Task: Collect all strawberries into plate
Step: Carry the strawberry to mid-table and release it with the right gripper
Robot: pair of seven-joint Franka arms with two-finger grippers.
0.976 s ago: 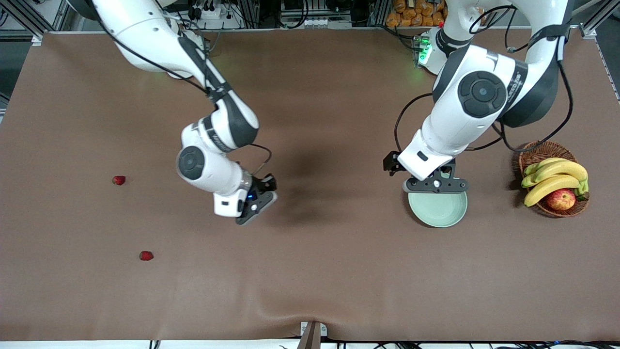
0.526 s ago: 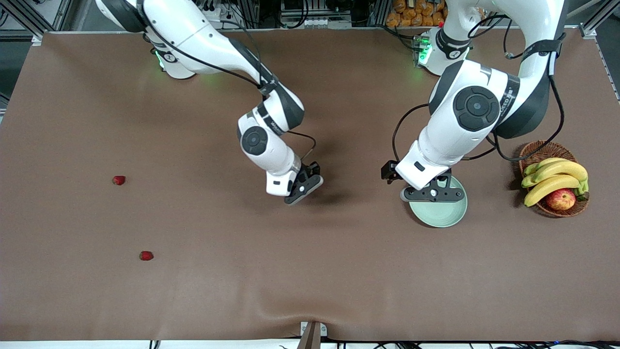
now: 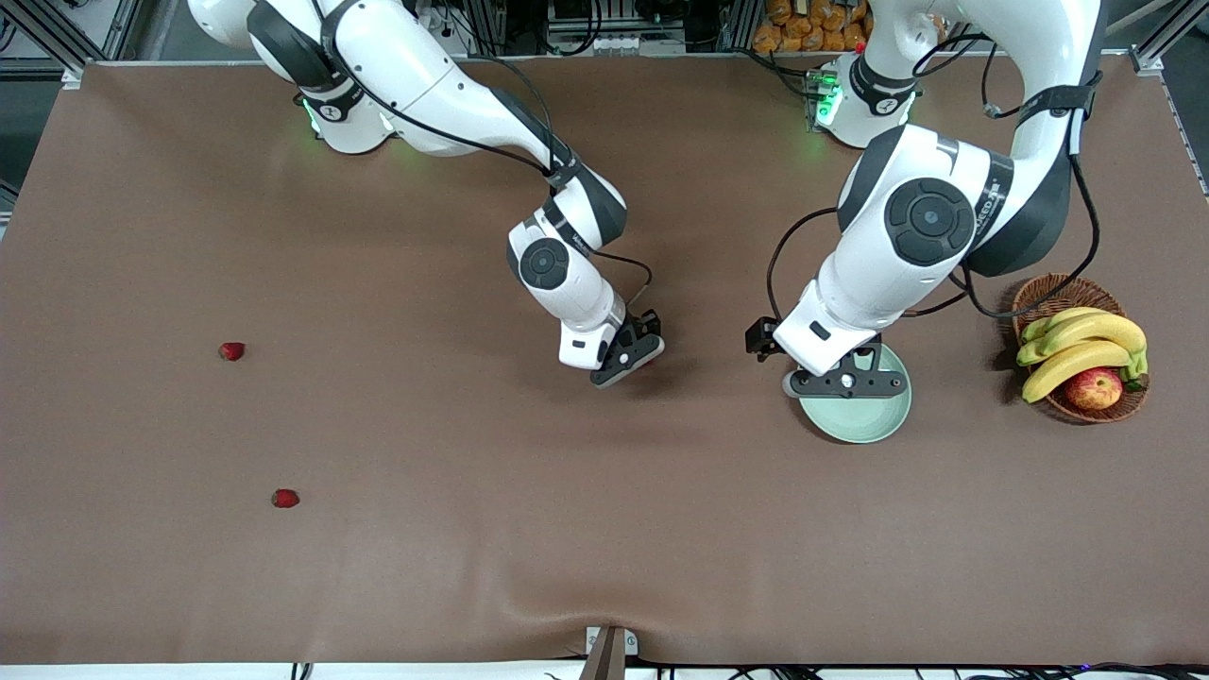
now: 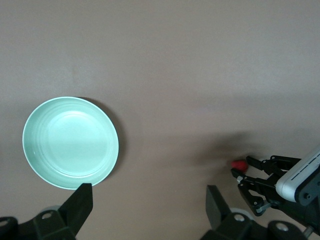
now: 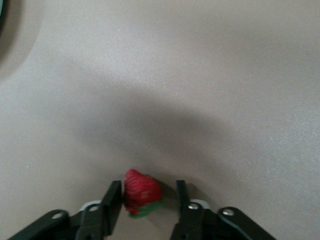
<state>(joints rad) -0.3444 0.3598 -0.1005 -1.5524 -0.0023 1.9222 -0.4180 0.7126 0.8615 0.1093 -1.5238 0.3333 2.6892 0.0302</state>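
**Right arm releases a berry, left arm waits above the plate**

The right arm reaches from its base to mid-table, wrist bent downward. The right gripper (image 3: 631, 359) hangs above the bare tabletop with its fingers (image 5: 111, 202) opening around a strawberry (image 5: 141, 192). The left arm is folded at the elbow and waiting, the left gripper (image 3: 847, 381) spread wide above the plate (image 4: 35, 150).

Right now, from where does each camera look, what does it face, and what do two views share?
Front view: high across the table, facing both arms; two strawberries lie loose.
Left wrist view: above the plate, left gripper at its edge.
Right wrist view: looks down past the right gripper opening around a strawberry.
Shared: that strawberry shows in both wrist views.
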